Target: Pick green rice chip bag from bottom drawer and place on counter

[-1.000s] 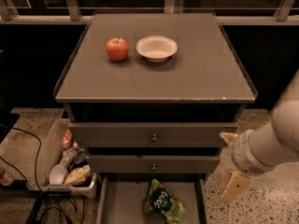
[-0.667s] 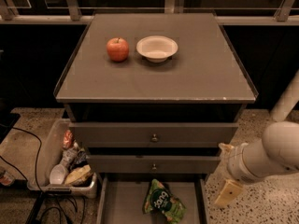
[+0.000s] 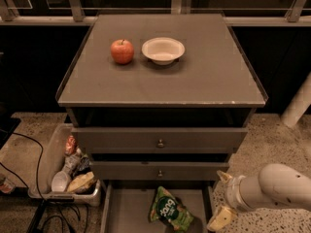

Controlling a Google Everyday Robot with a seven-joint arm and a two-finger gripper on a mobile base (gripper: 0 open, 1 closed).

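Note:
The green rice chip bag [image 3: 169, 210] lies on the floor of the open bottom drawer [image 3: 127, 211], right of its middle, with white lettering on a dark round patch. My gripper [image 3: 221, 199] is low at the right, just outside the drawer's right wall, right of the bag and apart from it. Its two pale fingers stand spread apart with nothing between them. The counter [image 3: 204, 79] is the grey cabinet top above.
A red apple [image 3: 122, 51] and a white bowl [image 3: 163, 49] stand on the counter's far half. Two upper drawers with round knobs [image 3: 160, 143] are closed. A bin of crumpled wrappers [image 3: 68, 171] and cables sit on the floor at the left.
My arm has moved down and to the left, bringing the gripper lower beside the drawer's right wall. The bag has not moved.

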